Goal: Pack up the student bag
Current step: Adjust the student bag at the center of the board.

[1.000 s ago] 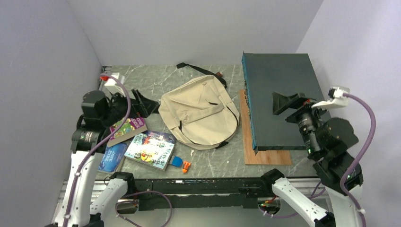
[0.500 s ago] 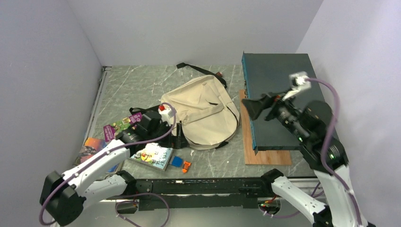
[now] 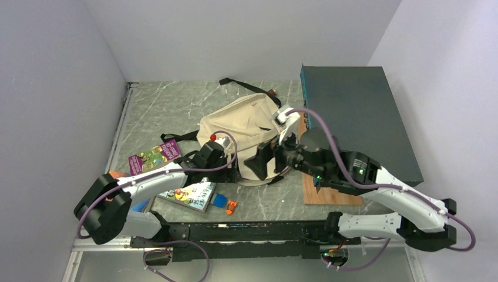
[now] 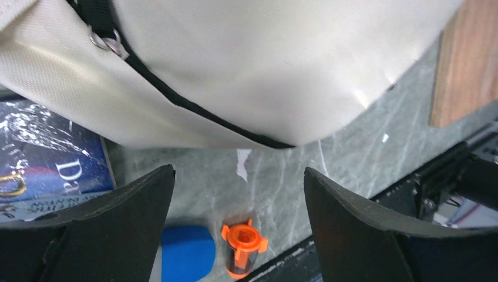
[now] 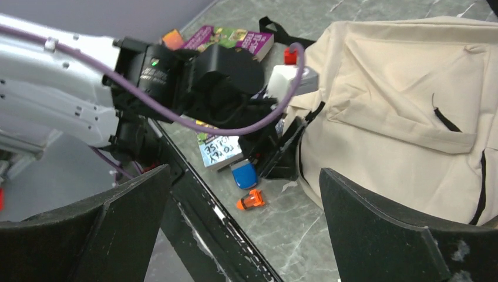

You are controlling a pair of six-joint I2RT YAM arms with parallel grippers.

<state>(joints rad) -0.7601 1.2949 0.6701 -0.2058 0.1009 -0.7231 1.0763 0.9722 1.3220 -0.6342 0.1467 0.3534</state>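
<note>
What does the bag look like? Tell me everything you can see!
The bag is soft cream canvas, lying flat on the table, front up. It has black edging, a front pocket with a black zip pull, and black straps trailing off its far end and left side. It looks saggy. A wooden board lies just right of it. The left gripper has its open jaws at the bag's near edge, not gripping it.

Most of the student bag (image 4: 246, 64) beyond left-wrist frame — book (image 4: 41, 158) perhaps partly beneath
</note>
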